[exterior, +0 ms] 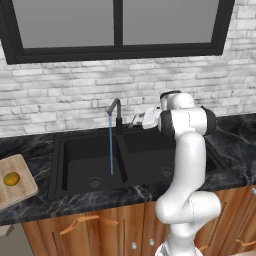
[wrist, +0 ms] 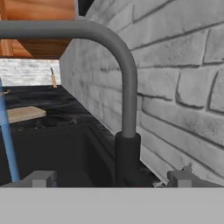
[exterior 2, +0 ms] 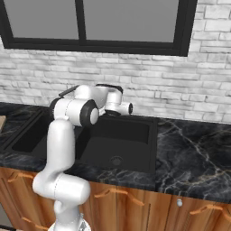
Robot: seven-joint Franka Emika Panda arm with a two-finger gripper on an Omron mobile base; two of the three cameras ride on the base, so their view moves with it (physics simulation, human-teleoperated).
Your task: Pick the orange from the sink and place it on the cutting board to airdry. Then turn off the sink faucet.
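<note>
I see the orange point(exterior: 11, 178) resting on the cutting board point(exterior: 22, 192), left of the sink point(exterior: 80, 150). Fingers point(wrist: 112, 178) spread wide either side of the sink faucet point(wrist: 124, 109) base. Water stream point(exterior: 110, 145) running.

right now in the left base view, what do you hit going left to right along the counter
cutting board with the orange on it → left basin of the sink → blue water stream → sink faucet → gripper → white arm
</note>
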